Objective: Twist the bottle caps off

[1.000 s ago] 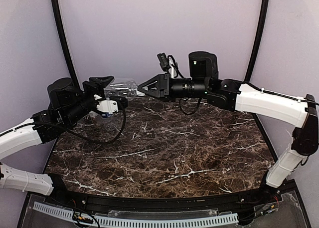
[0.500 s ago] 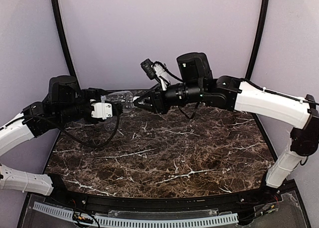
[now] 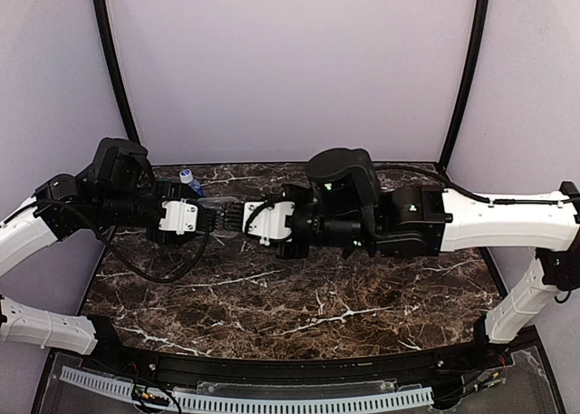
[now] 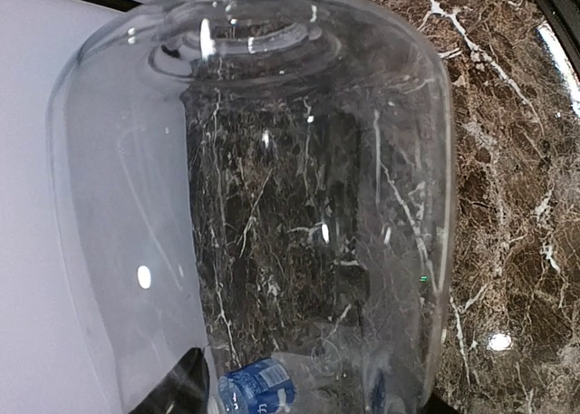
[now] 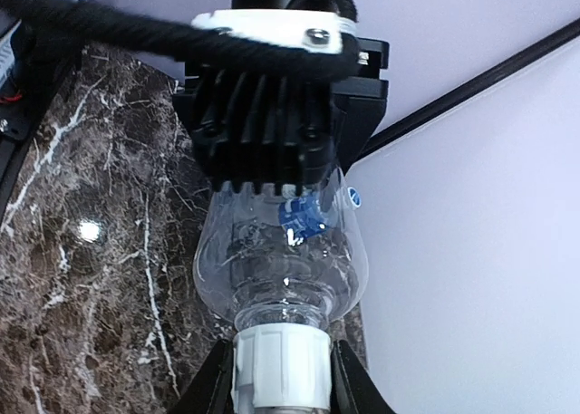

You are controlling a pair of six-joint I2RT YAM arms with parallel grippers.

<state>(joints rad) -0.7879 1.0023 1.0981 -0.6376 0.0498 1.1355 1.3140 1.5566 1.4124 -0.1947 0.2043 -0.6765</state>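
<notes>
A clear unlabelled bottle (image 3: 220, 216) lies level above the table, held between the two arms. My left gripper (image 3: 205, 217) is shut on its body, which fills the left wrist view (image 4: 299, 206). My right gripper (image 5: 281, 384) is shut on its white cap (image 5: 281, 369), one finger (image 5: 210, 389) on each side of the cap. The bottle's shoulder (image 5: 281, 260) widens away from the cap toward the left gripper (image 5: 272, 133). Behind the left gripper stands a blue-labelled bottle (image 3: 188, 182) with a white and blue cap (image 3: 185, 174). The other bottles are hidden.
The dark marble table (image 3: 299, 296) stretches below both arms. The pale back wall (image 3: 290, 70) and black frame posts (image 3: 113, 61) close off the rear. The blue-labelled bottle (image 4: 258, 389) shows through the clear one, lying close behind it.
Both arms have come down toward the table with the clear bottle between them. The right wrist has rolled over, so its camera housing now faces the other way.
</notes>
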